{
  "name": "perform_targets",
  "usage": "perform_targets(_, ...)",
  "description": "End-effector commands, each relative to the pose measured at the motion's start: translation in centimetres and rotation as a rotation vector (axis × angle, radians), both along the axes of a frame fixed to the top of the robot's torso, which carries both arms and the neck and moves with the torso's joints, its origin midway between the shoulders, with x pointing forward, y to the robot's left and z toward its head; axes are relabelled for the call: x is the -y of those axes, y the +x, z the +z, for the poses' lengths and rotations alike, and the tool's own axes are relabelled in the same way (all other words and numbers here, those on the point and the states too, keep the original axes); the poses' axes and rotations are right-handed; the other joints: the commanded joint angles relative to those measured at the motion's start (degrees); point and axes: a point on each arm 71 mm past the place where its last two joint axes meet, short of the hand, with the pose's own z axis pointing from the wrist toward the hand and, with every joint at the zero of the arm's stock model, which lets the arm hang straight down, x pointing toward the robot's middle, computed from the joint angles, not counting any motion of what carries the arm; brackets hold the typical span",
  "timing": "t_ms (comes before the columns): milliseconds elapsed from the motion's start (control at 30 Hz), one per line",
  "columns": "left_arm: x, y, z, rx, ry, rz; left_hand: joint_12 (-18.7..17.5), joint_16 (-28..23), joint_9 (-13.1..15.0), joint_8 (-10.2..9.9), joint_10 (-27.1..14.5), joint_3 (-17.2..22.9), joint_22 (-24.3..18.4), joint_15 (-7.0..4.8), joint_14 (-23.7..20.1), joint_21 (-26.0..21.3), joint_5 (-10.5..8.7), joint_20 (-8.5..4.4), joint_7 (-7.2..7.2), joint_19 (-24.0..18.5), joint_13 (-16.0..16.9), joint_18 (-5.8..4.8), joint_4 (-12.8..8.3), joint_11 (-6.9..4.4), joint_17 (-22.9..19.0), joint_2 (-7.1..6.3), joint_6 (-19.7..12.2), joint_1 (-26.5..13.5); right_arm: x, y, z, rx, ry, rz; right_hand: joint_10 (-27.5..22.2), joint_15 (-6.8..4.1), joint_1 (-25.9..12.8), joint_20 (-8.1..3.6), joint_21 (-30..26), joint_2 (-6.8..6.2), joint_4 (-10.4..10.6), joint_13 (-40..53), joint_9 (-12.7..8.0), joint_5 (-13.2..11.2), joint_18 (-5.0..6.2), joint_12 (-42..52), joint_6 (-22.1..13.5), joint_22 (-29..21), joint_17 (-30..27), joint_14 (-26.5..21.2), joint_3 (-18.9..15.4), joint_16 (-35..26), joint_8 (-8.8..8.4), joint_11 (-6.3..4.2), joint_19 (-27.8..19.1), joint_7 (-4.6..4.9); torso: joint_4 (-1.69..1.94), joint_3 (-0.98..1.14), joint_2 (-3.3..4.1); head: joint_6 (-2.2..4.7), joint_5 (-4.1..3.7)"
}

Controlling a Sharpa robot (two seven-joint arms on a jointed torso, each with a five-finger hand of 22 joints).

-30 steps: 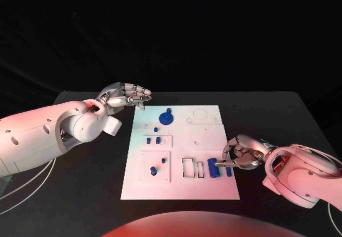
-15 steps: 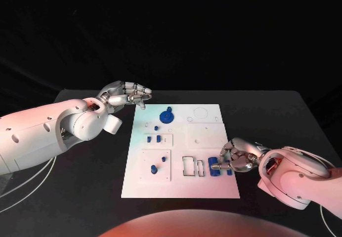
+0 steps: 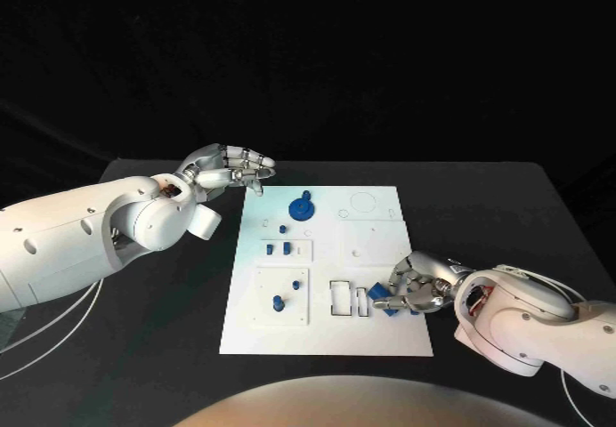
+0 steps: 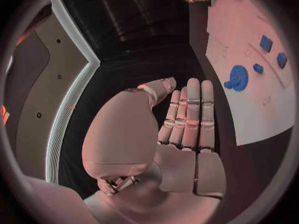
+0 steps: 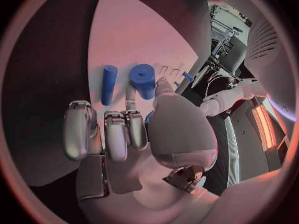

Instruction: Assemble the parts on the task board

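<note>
Blue cylinder (image 5: 142, 80) pinched by right hand (image 3: 413, 292); wrist view reveals thinner peg (image 5: 108, 84) beside.

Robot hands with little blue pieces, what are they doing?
The robot is putting blue parts together on the white task board. Its right robot hand is at the board's near right part, fingers on a thick blue cylinder; a thinner blue cylinder lies beside it. The left robot hand hovers empty off the board's far left corner. A blue gear sits near the far end.
</note>
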Motion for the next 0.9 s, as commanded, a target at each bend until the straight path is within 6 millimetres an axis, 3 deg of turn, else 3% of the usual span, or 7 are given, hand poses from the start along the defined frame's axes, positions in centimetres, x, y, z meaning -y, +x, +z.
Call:
perform_targets(33,0.2,-0.1,0.1,0.001,-0.007,-0.019,0.4,-0.2,-0.1,0.2,-0.5,-0.2,-0.1,0.19,-0.4,-0.3,0.24,0.14,1.70,-0.3,0.1,0.69,-0.1,-0.09,-0.1,0.30,-0.3,-0.2,0.0,-0.2,-0.6,-0.025,-0.053,0.014,2.2,-0.43,0.7,-0.56,-0.2,0.45,-0.2,9.6,0.1,0.3,-0.25,-0.1,0.3,11.4,10.8,5.2,0.1,0.3,0.09,-0.54,2.0,-0.09,0.02,-0.03,-0.09,-0.07,0.03)
perform_targets(233,0.3,-0.1,0.1,0.000,-0.006,-0.021,0.4,-0.2,-0.1,0.2,-0.5,-0.2,-0.1,0.19,-0.4,-0.3,0.24,0.14,1.70,-0.3,0.1,0.69,-0.1,-0.09,-0.1,0.30,-0.3,-0.2,-0.1,-0.1,-0.8,-0.020,-0.082,0.024,2.3,-0.55,4.0,-0.71,0.0,0.72,-0.3,9.7,0.5,0.1,-0.28,-0.1,0.2,11.4,10.8,5.1,0.4,0.3,0.12,-0.64,2.0,-0.18,0.00,-0.05,-0.12,-0.01,0.05)
perform_targets(533,0.3,-0.1,0.0,-0.001,-0.006,-0.022,0.4,-0.2,-0.1,0.2,-0.5,-0.2,-0.1,0.19,-0.4,-0.3,0.24,0.14,1.70,-0.3,0.1,0.69,-0.1,-0.09,-0.1,0.30,-0.3,-0.2,-0.3,-0.1,-0.7,0.010,-0.083,0.015,2.6,-0.83,13.4,-0.97,0.6,3.34,-0.7,10.1,0.7,0.2,-0.38,0.2,0.9,11.6,11.1,5.2,3.1,0.3,-0.47,-0.99,2.1,-0.53,0.00,-0.08,-0.10,0.11,-0.04)
perform_targets(900,0.3,-0.1,0.0,-0.001,-0.006,-0.023,0.4,-0.2,-0.1,0.2,-0.6,-0.2,-0.1,0.19,-0.4,-0.3,0.27,0.15,1.70,-0.3,0.1,0.70,-0.1,-0.09,-0.1,0.32,-0.4,-0.2,-0.5,-0.4,0.3,0.003,-0.004,-0.032,3.1,-1.27,15.0,-1.30,1.7,4.53,-0.5,10.8,0.5,0.2,-0.56,0.9,2.5,11.8,11.4,5.3,4.6,0.4,-0.61,-1.54,2.4,-1.18,-0.01,-0.06,-0.08,0.21,-0.22)
